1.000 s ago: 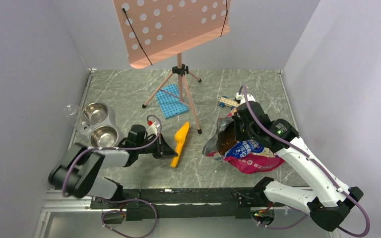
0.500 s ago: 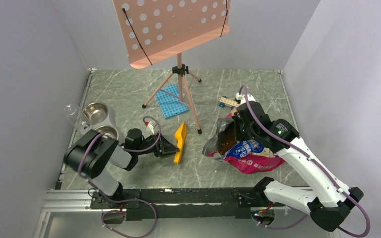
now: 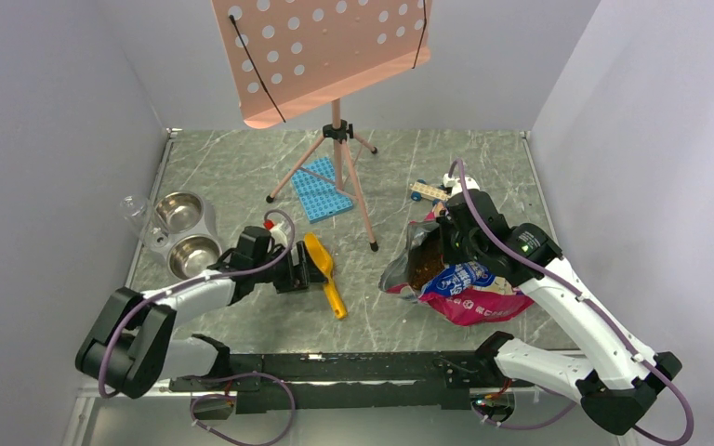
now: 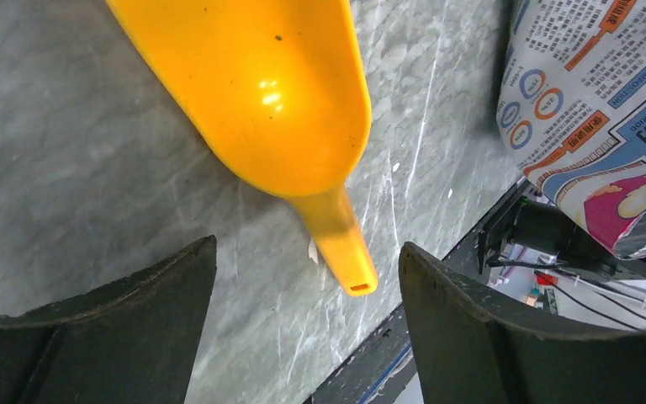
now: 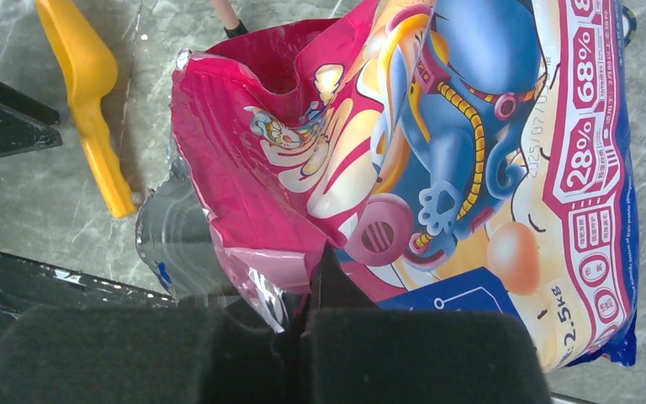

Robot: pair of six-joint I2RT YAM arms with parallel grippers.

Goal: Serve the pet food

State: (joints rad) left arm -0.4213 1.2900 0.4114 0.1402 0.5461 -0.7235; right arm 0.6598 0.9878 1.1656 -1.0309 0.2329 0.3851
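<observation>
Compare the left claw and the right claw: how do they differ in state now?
The left claw stands open; the right claw is shut. The left claw holds nothing, with the yellow scoop lying loose before it; the right claw pinches the rim of the foil bag. Both are black.

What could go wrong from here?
1. The scoop lies flat, with only its thin handle facing the gap of the open left claw; closing could skid it or grip it crooked.
2. The right claw pinches just the rim of the bag; a slip could collapse the mouth over the kibble.
3. A stand leg sits between scoop and bag; carrying the scoop across could strike it.
</observation>
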